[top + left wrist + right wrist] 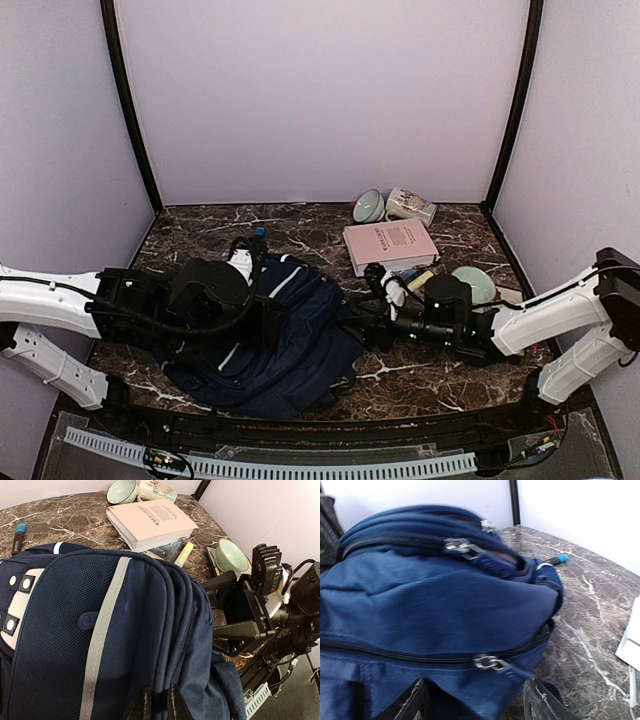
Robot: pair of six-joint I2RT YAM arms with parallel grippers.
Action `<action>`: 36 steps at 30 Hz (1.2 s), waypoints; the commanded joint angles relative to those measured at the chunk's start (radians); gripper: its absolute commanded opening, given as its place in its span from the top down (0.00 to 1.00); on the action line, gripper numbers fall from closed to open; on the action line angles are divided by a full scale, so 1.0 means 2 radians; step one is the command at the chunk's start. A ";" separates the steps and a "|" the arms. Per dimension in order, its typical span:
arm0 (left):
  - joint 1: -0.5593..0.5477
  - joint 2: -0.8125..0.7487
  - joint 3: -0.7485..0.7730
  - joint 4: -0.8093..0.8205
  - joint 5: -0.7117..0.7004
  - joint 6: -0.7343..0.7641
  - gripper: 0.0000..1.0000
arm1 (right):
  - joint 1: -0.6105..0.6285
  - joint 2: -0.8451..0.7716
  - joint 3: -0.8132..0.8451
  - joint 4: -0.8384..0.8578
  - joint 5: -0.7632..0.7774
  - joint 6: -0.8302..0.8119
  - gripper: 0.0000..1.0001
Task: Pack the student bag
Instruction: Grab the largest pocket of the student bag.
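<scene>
The student bag point(285, 345), navy blue with pale stripe trim, lies on the marble table at the near left. In the left wrist view the bag point(100, 630) fills the left and lower part of the frame, and my left gripper point(159, 706) is shut on a fold of its fabric at a seam. My right gripper point(477, 705) is open, its fingers point(545, 705) straddling the bag's lower edge point(445, 610) just below a silver zip pull point(490, 662). A second zip pull point(461, 546) sits on the upper zip. In the top view the right gripper point(357, 330) is against the bag's right side.
A pink book point(390, 243) lies behind the right arm, with a yellow highlighter point(183, 554) beside it. A pale green bowl point(368, 205) and a mug point(410, 205) stand at the back. Another green bowl point(473, 283) is at the right. A blue-capped marker point(259, 235) lies behind the bag.
</scene>
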 commanded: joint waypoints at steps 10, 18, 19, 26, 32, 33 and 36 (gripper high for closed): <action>0.028 -0.030 0.022 0.082 0.083 -0.017 1.00 | -0.037 0.017 -0.002 0.061 -0.052 0.030 0.41; 0.037 -0.033 0.023 0.068 0.107 -0.028 1.00 | -0.045 0.040 0.006 0.067 -0.075 0.038 0.52; 0.038 -0.036 0.020 0.058 0.096 -0.035 1.00 | -0.045 0.039 0.005 0.067 -0.075 0.038 0.52; 0.057 -0.046 -0.009 0.020 0.034 -0.049 0.95 | -0.046 0.044 0.012 0.056 -0.068 0.038 0.52; 0.057 -0.080 -0.051 0.072 0.038 0.001 0.90 | -0.046 0.050 0.014 0.062 -0.073 0.037 0.53; 0.057 -0.084 -0.059 0.080 0.040 0.010 0.90 | -0.046 0.049 0.016 0.059 -0.073 0.035 0.56; 0.057 -0.095 -0.075 0.095 0.042 0.019 0.99 | -0.046 0.051 0.026 0.046 -0.075 0.024 0.66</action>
